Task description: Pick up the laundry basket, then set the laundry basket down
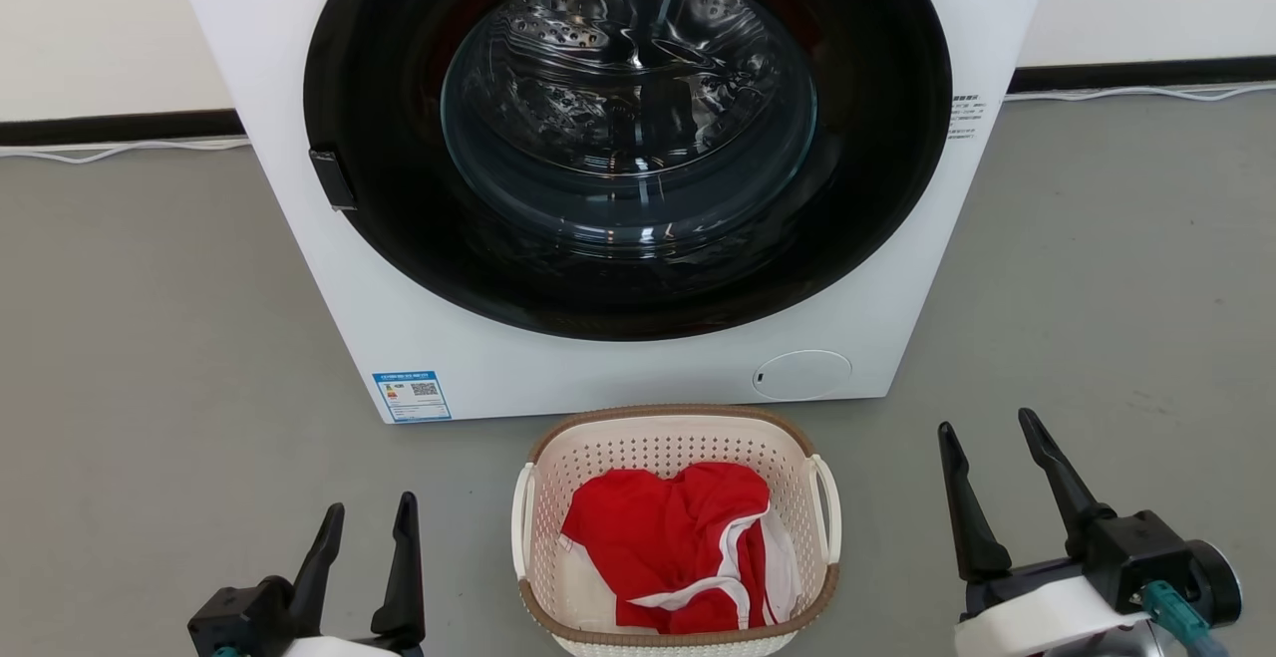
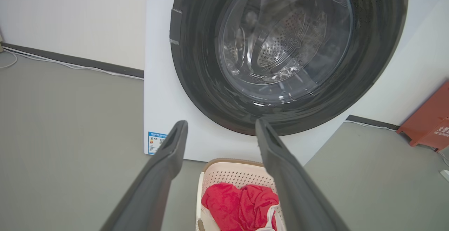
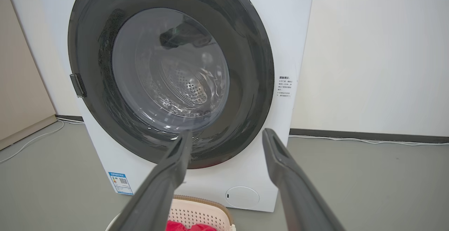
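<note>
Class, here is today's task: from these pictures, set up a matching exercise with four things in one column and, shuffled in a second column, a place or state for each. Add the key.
Things
1. laundry basket
2. red garment
3. blue label
4. right hand

Places and states
A. open, holding nothing
B. on the floor before the washer
C. inside the basket
D. low on the washer's front

Pairs: 1-B, 2-C, 3-D, 4-A

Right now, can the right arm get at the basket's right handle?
Probably yes: the right pincer is open beside the basket, and only floor lies between it and that handle.
</note>
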